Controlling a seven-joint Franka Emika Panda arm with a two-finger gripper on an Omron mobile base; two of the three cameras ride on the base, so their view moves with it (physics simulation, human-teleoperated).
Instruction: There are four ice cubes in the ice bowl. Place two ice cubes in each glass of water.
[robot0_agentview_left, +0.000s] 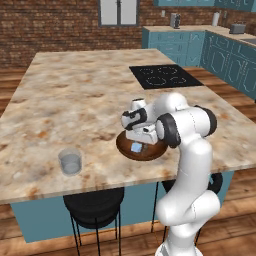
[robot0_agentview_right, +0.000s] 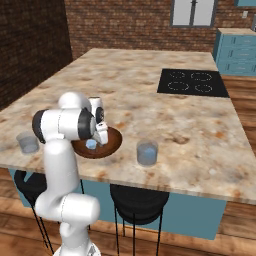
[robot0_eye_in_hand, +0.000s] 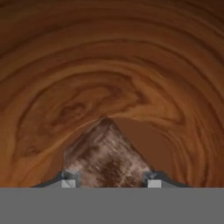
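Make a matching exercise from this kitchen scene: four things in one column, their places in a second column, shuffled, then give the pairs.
Things:
1. ice bowl
2. claw
3. cooktop
4. stool

Places:
A. set flush into the island's far right part
B. under the island's near edge
C. lowered inside the bowl, an ice cube between its tips
D. on the island near its front edge, between two glasses of water

Pairs: 1-D, 2-C, 3-A, 4-B
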